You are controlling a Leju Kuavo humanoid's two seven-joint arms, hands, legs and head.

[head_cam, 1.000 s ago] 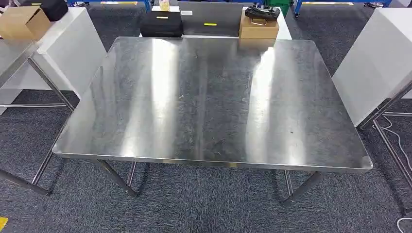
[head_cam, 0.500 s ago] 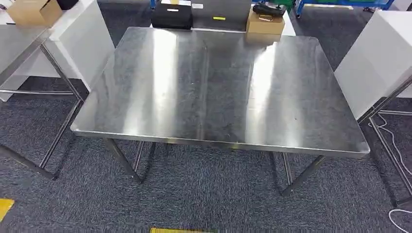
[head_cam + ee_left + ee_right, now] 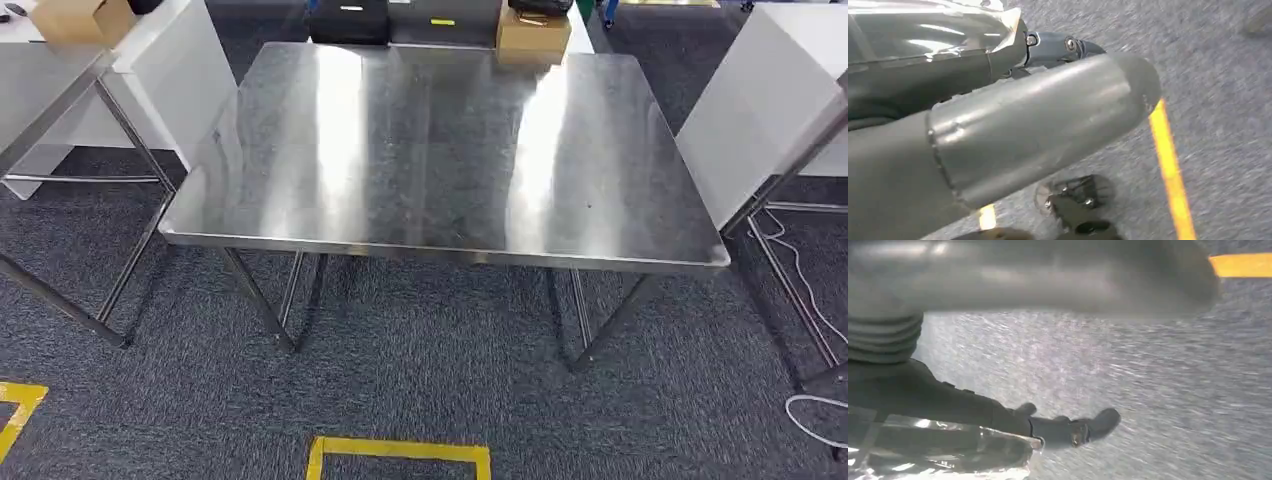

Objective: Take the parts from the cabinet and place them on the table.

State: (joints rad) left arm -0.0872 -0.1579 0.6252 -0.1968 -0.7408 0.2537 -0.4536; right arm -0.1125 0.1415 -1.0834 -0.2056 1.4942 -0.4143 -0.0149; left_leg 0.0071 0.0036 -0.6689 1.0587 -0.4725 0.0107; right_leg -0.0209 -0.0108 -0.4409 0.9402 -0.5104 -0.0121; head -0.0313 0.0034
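Note:
The steel table (image 3: 450, 150) stands ahead in the head view, its top bare. In the left wrist view my left hand (image 3: 1023, 125) hangs over the carpet, and it is empty, with shiny clear wrapping on its own finger. The right wrist view shows my right hand (image 3: 973, 405) empty too, with similar clear wrapping on the hand itself (image 3: 1073, 427). That view is blurred by motion.
White tables flank the steel one at left (image 3: 50, 80) and right (image 3: 780, 90). Behind it sit a black case (image 3: 348, 20) and a cardboard box (image 3: 533, 30). Yellow tape (image 3: 398, 452) marks the carpet in front. A white cable (image 3: 810, 300) lies on the floor at right.
The whole head picture has shifted: the table sits higher and farther off, and yellow floor tape has come into view below. The camera moved, not the table.

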